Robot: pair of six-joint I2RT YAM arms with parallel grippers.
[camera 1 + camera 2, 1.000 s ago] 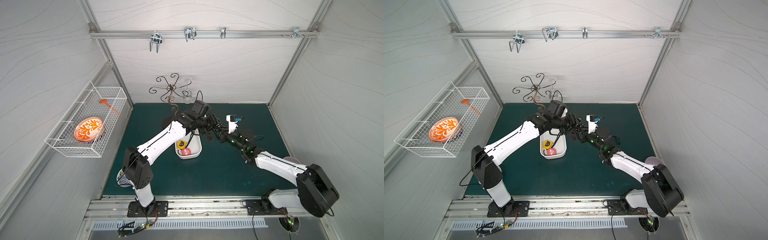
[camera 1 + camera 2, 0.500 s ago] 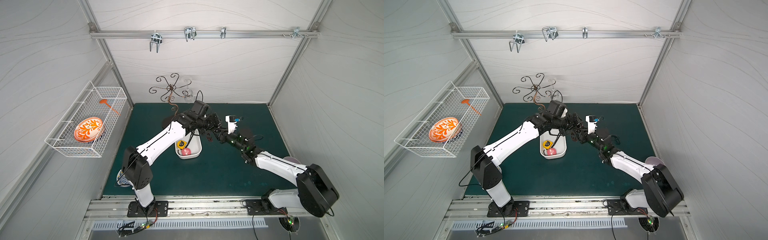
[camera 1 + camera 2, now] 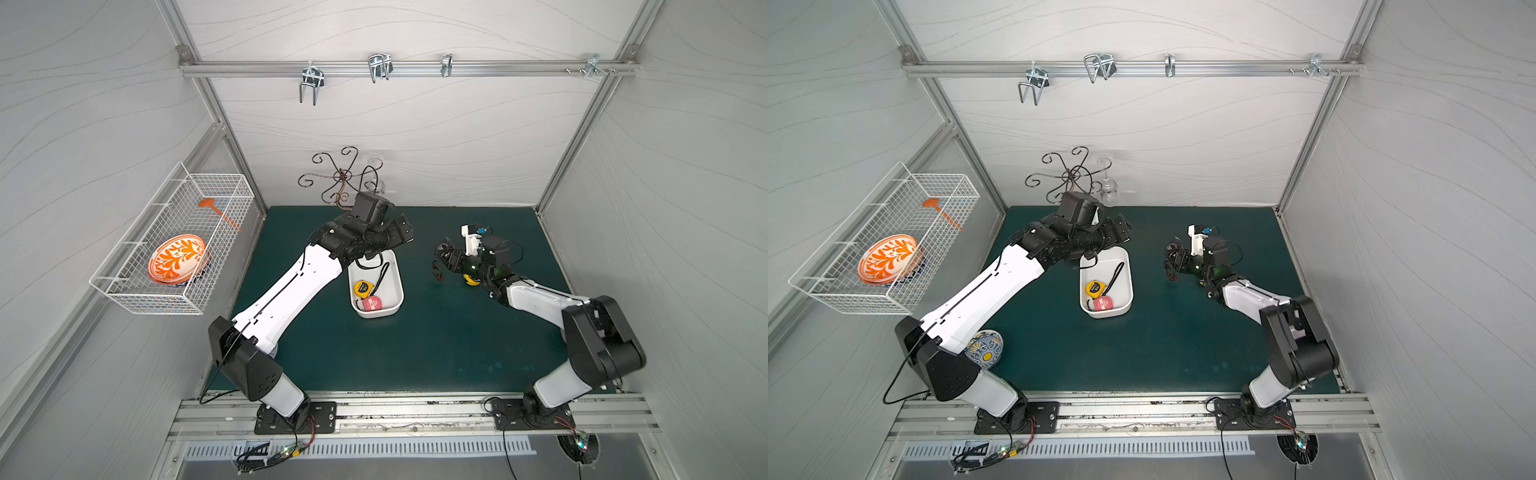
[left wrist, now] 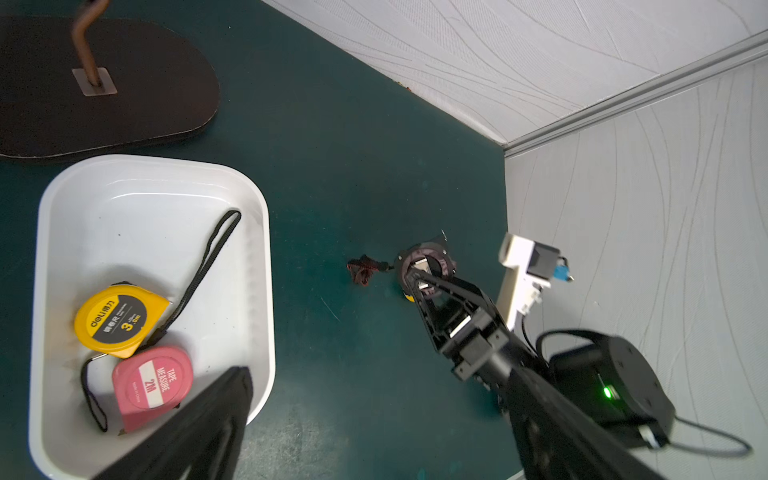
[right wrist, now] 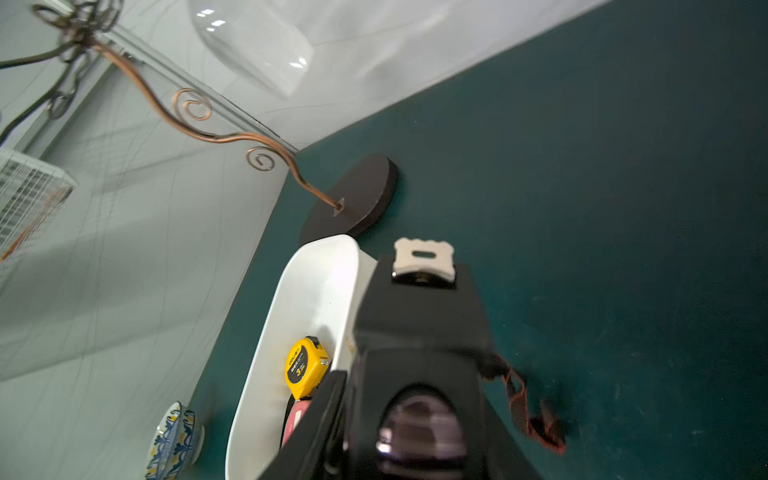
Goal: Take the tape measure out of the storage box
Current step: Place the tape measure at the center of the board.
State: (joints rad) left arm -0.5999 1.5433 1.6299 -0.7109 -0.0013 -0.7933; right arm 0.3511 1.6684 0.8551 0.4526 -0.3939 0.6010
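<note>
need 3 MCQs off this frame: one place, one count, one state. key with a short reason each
1. Where is the pink tape measure?
A) in the storage box, beside the yellow tape measure
B) in the wire basket
C) hung on a wall hook

2. How many tape measures lie in the storage box?
A) one
B) two
C) four

3. What state is the right gripper in?
A) open and empty
B) shut on a dark tape measure, outside the box
C) open, inside the box

Key:
1 A: the left wrist view shows pink and yellow side by side in the white tub.
2 B: only the yellow and the pink one lie there.
3 B: its fingers clamp the dark case well clear of the box.
</note>
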